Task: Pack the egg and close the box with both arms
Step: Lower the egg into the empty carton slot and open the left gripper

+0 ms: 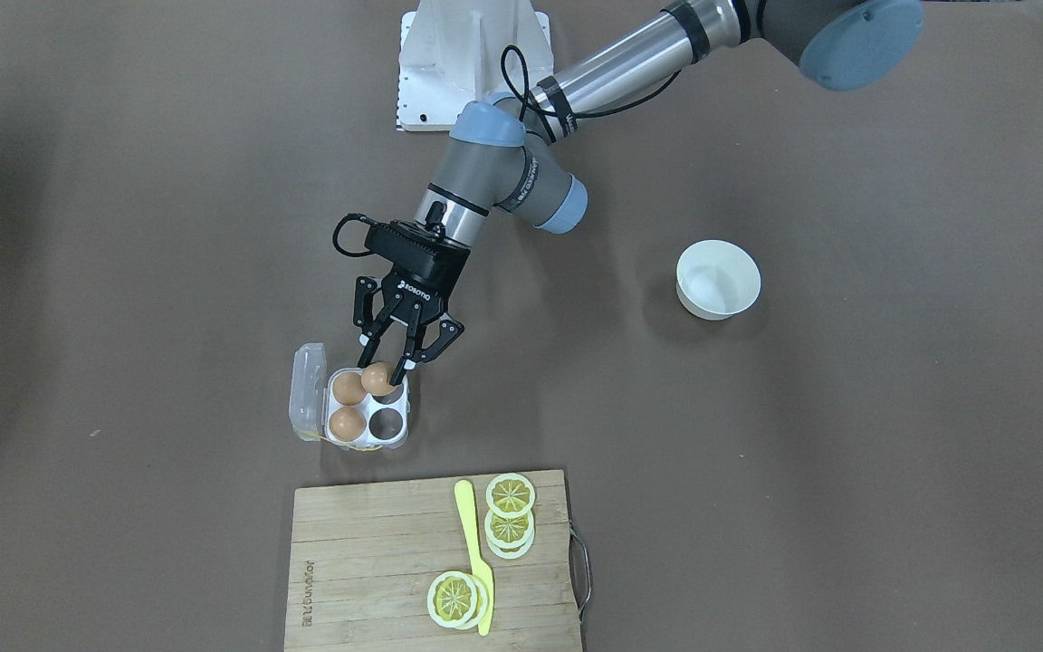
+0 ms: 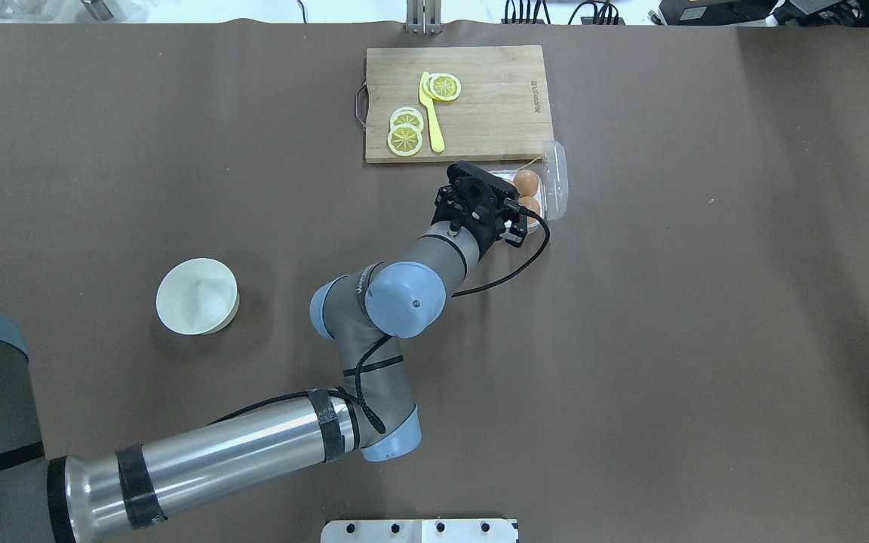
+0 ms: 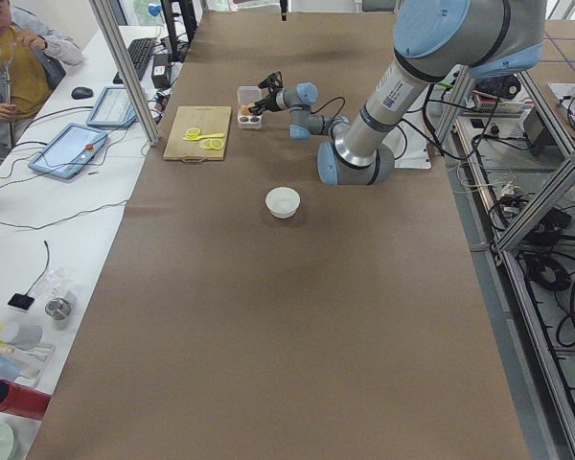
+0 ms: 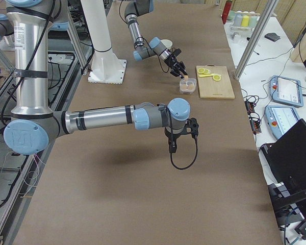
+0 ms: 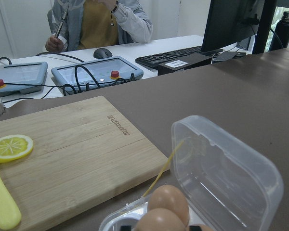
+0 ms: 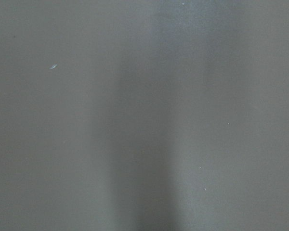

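Note:
The box (image 1: 368, 445) sits open on the table just off the cutting board, its clear lid (image 1: 306, 394) folded out to the side. Two eggs (image 1: 349, 388) (image 1: 347, 423) lie in its cells, and one cell (image 1: 387, 421) is bare. My left gripper (image 1: 381, 369) is shut on a third egg (image 1: 377, 378) and holds it at the cell nearest the robot. In the left wrist view, eggs (image 5: 168, 202) and the lid (image 5: 221, 173) show. My right gripper (image 4: 173, 145) hangs over bare table far from the box, and it is open.
A wooden cutting board (image 1: 368, 561) with lemon slices (image 1: 510, 495) and a yellow knife (image 1: 476, 552) lies just beyond the box. A white bowl (image 1: 718, 279) stands on the robot's left side. The white stand (image 1: 472, 59) is at the robot's base.

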You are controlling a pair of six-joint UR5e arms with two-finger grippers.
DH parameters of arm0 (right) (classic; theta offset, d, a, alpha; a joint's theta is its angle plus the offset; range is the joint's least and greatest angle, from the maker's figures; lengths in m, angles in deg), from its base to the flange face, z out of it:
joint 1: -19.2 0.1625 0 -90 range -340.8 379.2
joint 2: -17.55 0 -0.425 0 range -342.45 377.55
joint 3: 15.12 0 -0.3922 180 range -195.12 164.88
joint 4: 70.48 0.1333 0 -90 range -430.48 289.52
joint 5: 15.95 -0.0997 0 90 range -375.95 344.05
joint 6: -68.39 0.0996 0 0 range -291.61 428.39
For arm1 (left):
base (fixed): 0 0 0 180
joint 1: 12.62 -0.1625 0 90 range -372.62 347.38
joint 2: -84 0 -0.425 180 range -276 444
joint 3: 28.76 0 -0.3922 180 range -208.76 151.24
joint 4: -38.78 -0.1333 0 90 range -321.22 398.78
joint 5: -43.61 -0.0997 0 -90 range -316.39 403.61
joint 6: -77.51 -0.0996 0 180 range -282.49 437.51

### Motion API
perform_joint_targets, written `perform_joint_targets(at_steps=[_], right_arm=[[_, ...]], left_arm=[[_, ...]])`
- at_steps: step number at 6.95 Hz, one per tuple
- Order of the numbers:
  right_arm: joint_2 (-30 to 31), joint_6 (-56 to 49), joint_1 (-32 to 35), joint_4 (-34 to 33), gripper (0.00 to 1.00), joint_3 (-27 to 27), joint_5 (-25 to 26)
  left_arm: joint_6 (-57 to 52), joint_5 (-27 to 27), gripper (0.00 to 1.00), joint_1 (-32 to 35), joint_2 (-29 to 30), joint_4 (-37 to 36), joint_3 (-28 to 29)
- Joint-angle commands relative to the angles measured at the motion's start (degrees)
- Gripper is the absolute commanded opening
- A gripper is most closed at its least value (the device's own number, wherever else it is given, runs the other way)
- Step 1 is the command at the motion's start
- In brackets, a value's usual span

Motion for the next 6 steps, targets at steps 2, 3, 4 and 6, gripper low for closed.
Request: perform_joint_targets(at_steps=[2, 3, 4, 6], right_arm=[[0.09, 0.09, 0.0, 0.0, 1.0, 0.03, 0.0], [0.09, 0.09, 0.0, 0.0, 1.0, 0.12, -0.09], [0.09, 0.09, 0.0, 0.0, 1.0, 0.12, -0.09], [0.09, 0.09, 0.0, 0.0, 1.0, 0.03, -0.09]], left_arm=[[0.18, -0.35, 0.36, 0.2, 0.59, 0.0, 0.98], [0.27, -0.35, 0.58, 0.2, 1.03, 0.0, 1.33], [0.8, -0.35, 0.75, 0.2, 1.12, 0.0, 1.34], [2.29, -0.26, 0.98, 0.2, 1.47, 0.0, 1.34]])
